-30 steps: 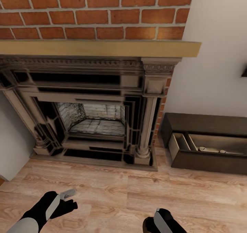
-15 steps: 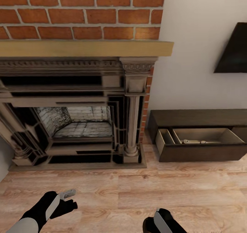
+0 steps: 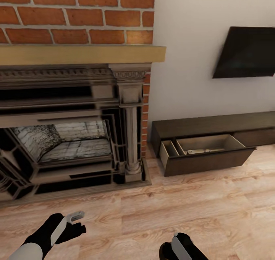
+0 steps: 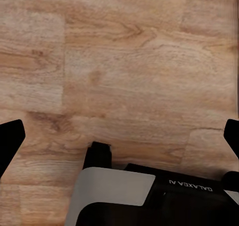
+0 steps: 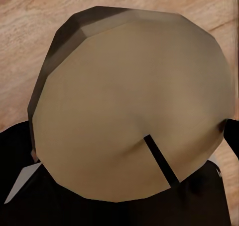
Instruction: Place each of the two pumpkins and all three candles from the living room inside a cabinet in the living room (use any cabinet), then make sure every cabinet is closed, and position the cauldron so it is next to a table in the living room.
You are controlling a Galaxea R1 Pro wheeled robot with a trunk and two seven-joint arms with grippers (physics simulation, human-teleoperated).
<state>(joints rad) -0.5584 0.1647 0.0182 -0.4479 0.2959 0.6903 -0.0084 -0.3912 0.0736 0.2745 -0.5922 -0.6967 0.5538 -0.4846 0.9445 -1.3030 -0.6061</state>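
Head view: a brick fireplace [image 3: 72,137] stands left of the long, low dark-brown wood cabinet [image 3: 214,137], whose beige-lined drawer is pulled out; both grippers are low over the plank floor [image 3: 172,210], well apart from it.

Left wrist view: the left gripper [image 4: 119,141] is spread wide, empty.

Right wrist view: a squat olive-grey candle [image 5: 132,106], wick showing, sits against the right gripper; its grip cannot be told.

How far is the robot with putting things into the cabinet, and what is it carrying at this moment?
The cabinet has one drawer pulled open, with some pale items already lying inside; what they are is too small to tell. The right gripper holds a squat olive-grey candle with a dark wick. The left gripper is open and empty over the wood floor. Left: stow this candle and close the drawer.
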